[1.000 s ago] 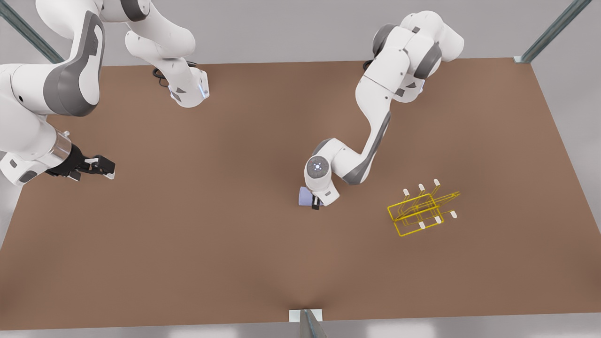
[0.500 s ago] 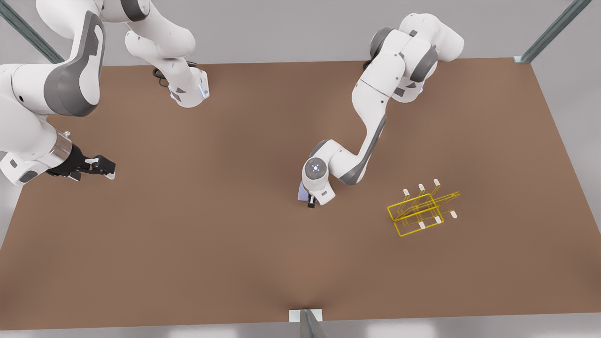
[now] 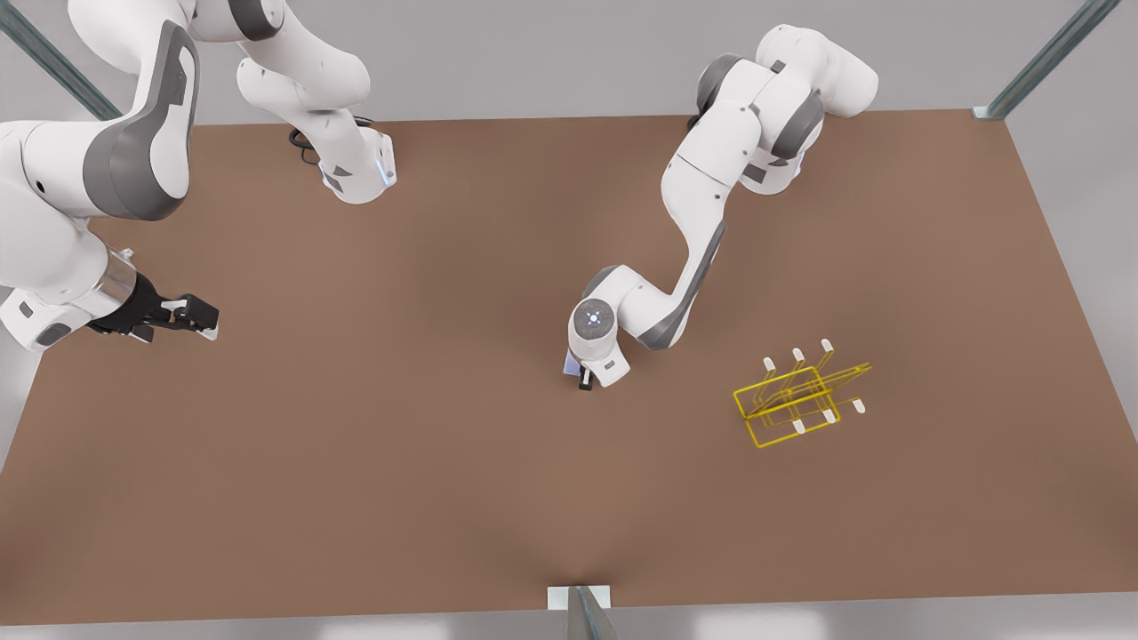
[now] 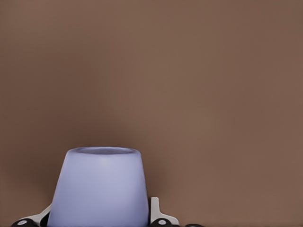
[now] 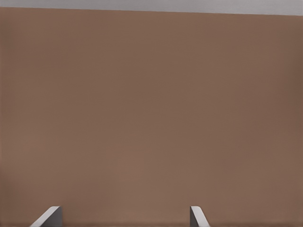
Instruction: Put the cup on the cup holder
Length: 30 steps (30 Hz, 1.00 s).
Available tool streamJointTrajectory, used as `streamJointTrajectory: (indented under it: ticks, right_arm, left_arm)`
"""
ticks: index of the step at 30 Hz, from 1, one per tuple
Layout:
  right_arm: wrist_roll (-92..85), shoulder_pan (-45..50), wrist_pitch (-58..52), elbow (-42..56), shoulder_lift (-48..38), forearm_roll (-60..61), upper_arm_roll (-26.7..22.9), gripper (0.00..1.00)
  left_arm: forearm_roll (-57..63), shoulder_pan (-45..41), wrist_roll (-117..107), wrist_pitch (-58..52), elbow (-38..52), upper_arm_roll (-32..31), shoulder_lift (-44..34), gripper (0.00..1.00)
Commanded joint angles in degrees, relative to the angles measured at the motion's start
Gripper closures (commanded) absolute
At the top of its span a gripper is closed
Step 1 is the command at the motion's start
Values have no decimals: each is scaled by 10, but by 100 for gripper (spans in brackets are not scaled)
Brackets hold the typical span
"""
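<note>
The pale lavender-blue cup sits between the fingers of my left gripper, which is shut on it near the middle of the brown table. In the front view only a sliver of the cup peeks out from under the wrist. The yellow wire cup holder with white-capped prongs stands apart, toward the front view's right of the cup. My right gripper waits open at the front view's far left, holding nothing, and its fingertips hover over bare table.
The two arm bases stand at the table's back edge. A metal post rises at the middle of the front edge. Bare tabletop lies between the cup and the holder.
The left wrist has shifted slightly up and left in the front view, and now covers most of the cup. The right arm and the holder have not moved.
</note>
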Motion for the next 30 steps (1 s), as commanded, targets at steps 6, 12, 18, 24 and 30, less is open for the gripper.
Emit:
streamJointTrajectory:
  ticks: [6,12,18,24,30]
  right_arm:
    - [1,0,0,0,-1,1,0,0]
    - [1,0,0,0,-1,1,0,0]
    - [1,0,0,0,-1,1,0,0]
    - [1,0,0,1,-1,1,0,0]
    - [1,-1,0,1,-1,1,0,0]
  left_arm:
    - [9,1,1,-31,6,8,-36,20]
    - [92,2,86,-156,33,115,-74,21]
    - [307,-3,115,-428,65,128,-156,21]
    - [513,-66,55,-523,27,129,-204,21]
    - [591,-70,64,-505,23,128,-197,27]
